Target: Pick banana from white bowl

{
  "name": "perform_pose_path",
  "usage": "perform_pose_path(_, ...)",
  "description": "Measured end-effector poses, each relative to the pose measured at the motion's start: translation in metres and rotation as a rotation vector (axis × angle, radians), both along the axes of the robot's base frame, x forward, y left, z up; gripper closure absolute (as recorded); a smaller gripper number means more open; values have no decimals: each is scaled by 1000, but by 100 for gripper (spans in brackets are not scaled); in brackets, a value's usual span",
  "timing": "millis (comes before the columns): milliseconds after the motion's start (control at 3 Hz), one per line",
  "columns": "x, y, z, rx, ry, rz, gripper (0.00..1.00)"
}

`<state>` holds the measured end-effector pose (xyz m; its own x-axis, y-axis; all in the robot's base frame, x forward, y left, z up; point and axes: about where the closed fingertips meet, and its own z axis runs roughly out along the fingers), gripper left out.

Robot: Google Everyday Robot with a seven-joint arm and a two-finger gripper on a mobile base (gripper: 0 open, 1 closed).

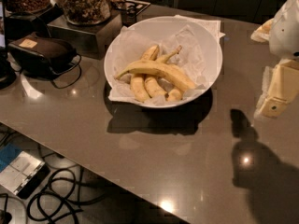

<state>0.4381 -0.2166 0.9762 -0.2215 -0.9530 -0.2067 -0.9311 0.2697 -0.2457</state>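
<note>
The white bowl (211, 50) stands on the brown table, just above the centre of the view, lined with crumpled white paper. Several yellow bananas lie in it. The banana (159, 69), the longest one, lies across the top of the others, with its thin end at the left and its thick end at the right. My gripper (279, 91), cream-coloured, hangs at the right edge of the view. It is above the table, well to the right of the bowl, and touches nothing.
Two glass jars of dark snacks (87, 3) stand on a metal box (83, 32) behind and left of the bowl. A black case (44, 53) lies at the left. The table's front edge runs diagonally at the lower left, with cables (56, 197) on the floor below.
</note>
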Motion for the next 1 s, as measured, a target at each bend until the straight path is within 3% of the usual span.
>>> perform_pose_path(333, -7, 5, 3, 4, -5, -2, 0)
perform_pose_path(1000, -57, 75, 11, -49, 8, 100, 0)
